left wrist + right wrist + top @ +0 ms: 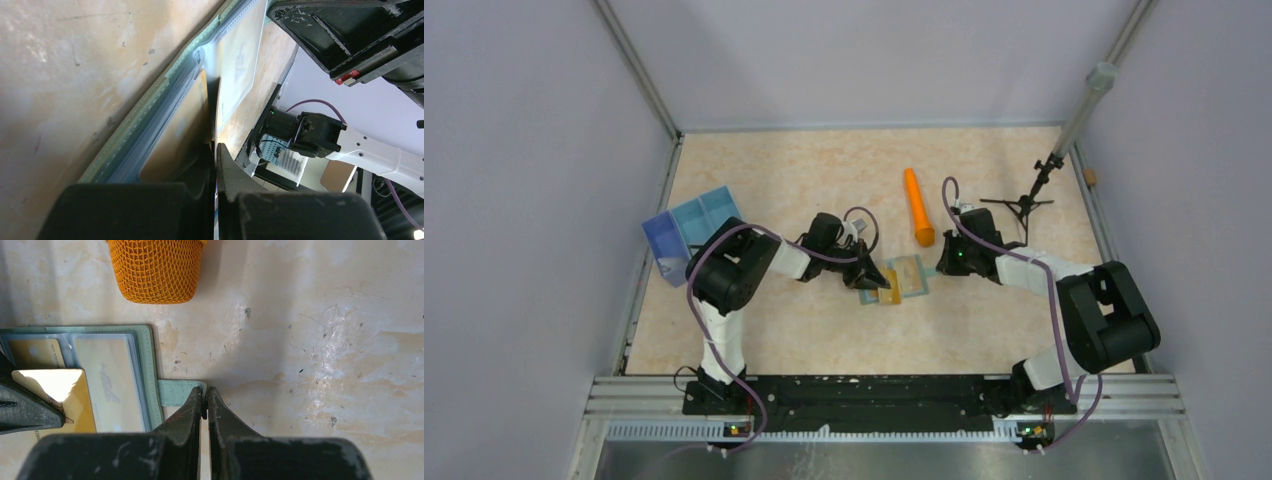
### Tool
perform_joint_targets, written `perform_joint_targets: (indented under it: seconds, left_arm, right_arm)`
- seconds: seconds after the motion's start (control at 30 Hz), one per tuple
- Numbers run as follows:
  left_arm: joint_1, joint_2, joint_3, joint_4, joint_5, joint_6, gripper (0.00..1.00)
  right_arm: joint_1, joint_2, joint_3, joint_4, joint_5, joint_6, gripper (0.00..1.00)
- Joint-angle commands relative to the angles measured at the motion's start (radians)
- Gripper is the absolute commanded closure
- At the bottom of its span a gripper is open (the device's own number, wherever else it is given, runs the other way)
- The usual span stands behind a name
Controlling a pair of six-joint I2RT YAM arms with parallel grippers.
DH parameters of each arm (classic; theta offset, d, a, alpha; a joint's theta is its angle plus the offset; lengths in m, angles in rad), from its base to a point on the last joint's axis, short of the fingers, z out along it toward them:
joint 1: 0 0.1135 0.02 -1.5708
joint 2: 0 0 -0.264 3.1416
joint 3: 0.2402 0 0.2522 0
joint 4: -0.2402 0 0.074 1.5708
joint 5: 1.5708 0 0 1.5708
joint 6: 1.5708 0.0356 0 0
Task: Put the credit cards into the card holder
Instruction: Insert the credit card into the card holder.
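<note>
1. A grey-green folding fabric card holder lies open and flat at the centre of the top view, with its clear, pale blue sleeves facing up. A short strap tab juts from its right edge.
2. A gold-tan plastic card sits inside the upper-left sleeve in the right wrist view.
3. A second, glare-lit gold-tan card overlaps the holder's lower-left corner and overhangs its lower edge. The left gripper pinches its left edge.

Robotics lab test cell: plain lilac panels enclose the marbled surface on three sides; at the surface's near edge, two arms sit bolted to an aluminium rail (cables trailing).
</note>
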Motion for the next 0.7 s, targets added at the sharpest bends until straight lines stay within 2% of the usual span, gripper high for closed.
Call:
perform_joint_targets:
  seconds: [0.0, 0.67]
  left_arm:
    - [0.009, 0.019, 0.012, 0.03, -0.028, 0.002, 1.0]
    - [0.024, 0.069, 0.024, 0.099, -0.069, -0.022, 1.0]
  right_arm:
    - [-0.01, 0.013, 0.027, -0.027, 0.028, -0.021, 1.0]
    - [-0.008, 0.006, 0.028, -0.037, 0.03, -0.022, 1.0]
